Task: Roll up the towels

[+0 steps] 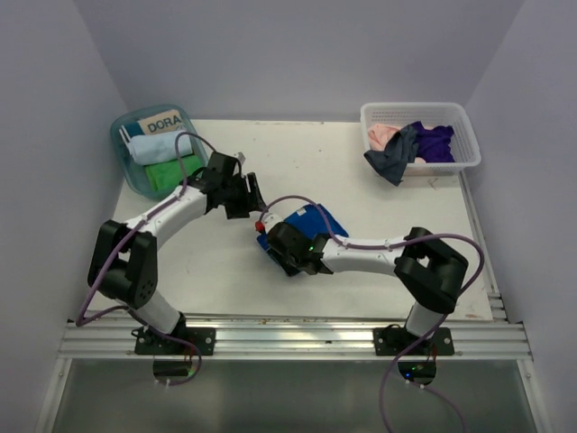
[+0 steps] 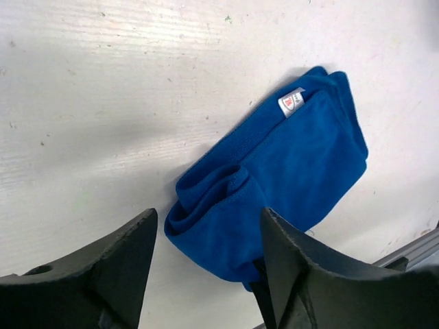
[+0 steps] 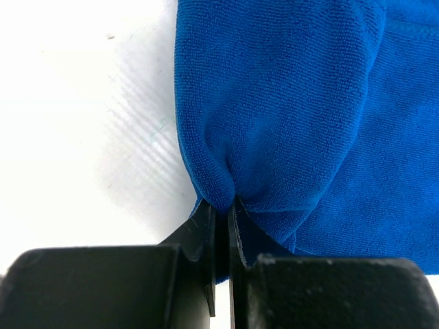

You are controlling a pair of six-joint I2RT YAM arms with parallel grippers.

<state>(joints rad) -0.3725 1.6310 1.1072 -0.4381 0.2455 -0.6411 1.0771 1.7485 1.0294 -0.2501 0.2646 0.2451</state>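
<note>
Right wrist view: the royal blue towel [image 3: 295, 103] fills most of the picture, its pile sharp and close, with a fold of its edge drawn into a small pucker at the fingertips.
Towel's place: it lies near the middle of the desk [image 1: 361, 180], between the two arms and a little toward the near edge.
Towel's form: folded into several layers. From the left wrist, one end curls over into a soft loop and the rest lies flat.
Tag: a small white tag [image 2: 291, 103] sticks out at the corner farthest from that loop.
Right hand [image 3: 221, 205]: closed, pinching the towel's edge between its two fingers, which stand almost together with cloth caught in the narrow slit. The hand sits low at the desk.
Left hand [image 2: 207, 223]: spread wide and gripping nothing. The looped end of the towel shows between its fingers [image 2: 123, 260]; whether they touch cloth or desk, I cannot tell. From above, it is just beside the towel on the far left side.
Tub [image 1: 122, 135]: a clear teal tub at the far left corner of the desk, well apart from the blue towel.
Tub contents: a rolled light blue towel [image 1: 155, 149] with a green towel [image 1: 171, 171] beside it, and a card [image 1: 162, 122] reading DORA behind them.
Basket [image 1: 455, 117]: a white slotted basket at the far right corner.
Basket contents: a pink towel [image 1: 383, 135], a purple towel [image 1: 437, 140] and a grey towel [image 1: 397, 158], loose and unrolled, the grey one hanging over the near rim.
</note>
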